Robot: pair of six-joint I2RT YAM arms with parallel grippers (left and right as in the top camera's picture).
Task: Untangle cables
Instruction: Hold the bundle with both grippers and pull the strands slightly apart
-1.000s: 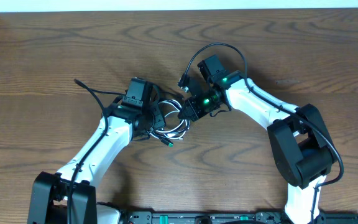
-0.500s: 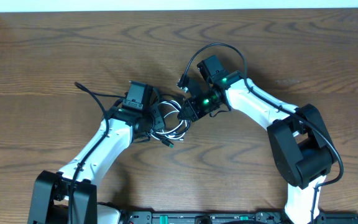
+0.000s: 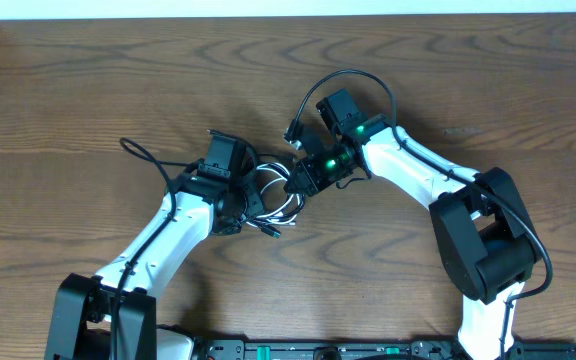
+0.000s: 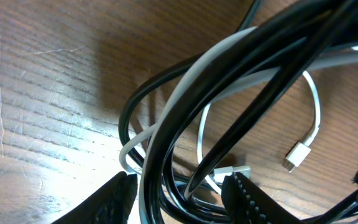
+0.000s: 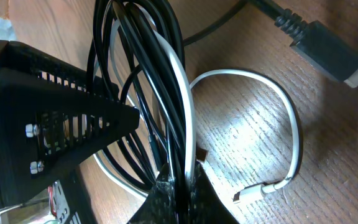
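Left arm [image 3: 158, 235] reaches in from lower left, wrist angled right. Left gripper [image 4: 179, 200] low, fingers [image 4: 118, 198] parted. Right arm [image 3: 413, 165] arcs in from lower right. Right gripper [image 5: 179, 198] fingers clamped together. Grippers near, facing each other.

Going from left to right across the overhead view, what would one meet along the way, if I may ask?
left arm → left gripper → cables → right gripper → right arm
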